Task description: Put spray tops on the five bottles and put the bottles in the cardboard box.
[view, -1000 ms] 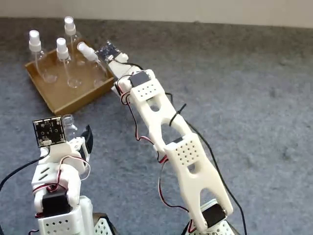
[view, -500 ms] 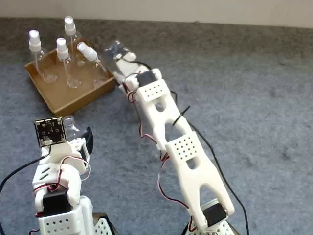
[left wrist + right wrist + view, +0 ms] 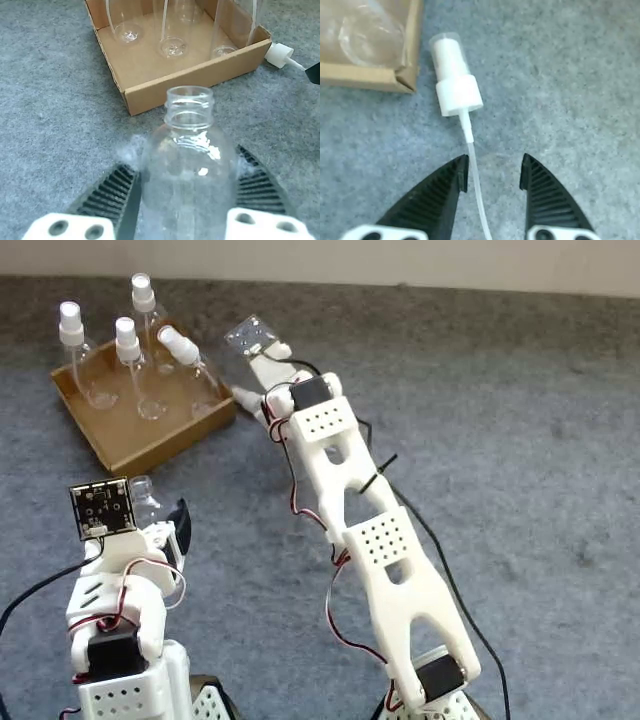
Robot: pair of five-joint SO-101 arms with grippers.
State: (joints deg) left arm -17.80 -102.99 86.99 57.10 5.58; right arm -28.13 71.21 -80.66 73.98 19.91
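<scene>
High view, clock directions taken from the carpet (image 3: 500,440) centre.

**10 o'clock:** box (image 3: 165,445). It holds four capped bottles (image 3: 126,360). Three stand upright; the fourth leans away from the box's near right corner.

**9 o'clock:** left gripper (image 3: 185,185), fingers clamped on either side of the bare bottle (image 3: 189,150). The bottle is upright, neck open, no top on it. It sits outside the box, and the box front wall lies just beyond it in the left wrist view.

**11 o'clock, just right of the box corner:** loose top (image 3: 455,85), lying flat on the carpet. Its head is just beside the corner and its dip tube trails away from the box.

**Right of that:** right gripper (image 3: 493,167), at the end of an arm stretched out from 5 o'clock. Jaws are spread, with the tube running between them. Nothing is gripped; I cannot tell whether the tips touch the carpet.

**Progress (judged):**
- Four of five bottles are capped and boxed.
- Left to do: pick up the loose top, fit it on the bare bottle, and put that bottle in the box.
- The leaning bottle may need righting to leave room.

**Count:**
- bottles: 5 (4 in the box, 1 held)
- tops: 5 (4 fitted, 1 loose)
- boxes: 1
- grippers: 2
</scene>
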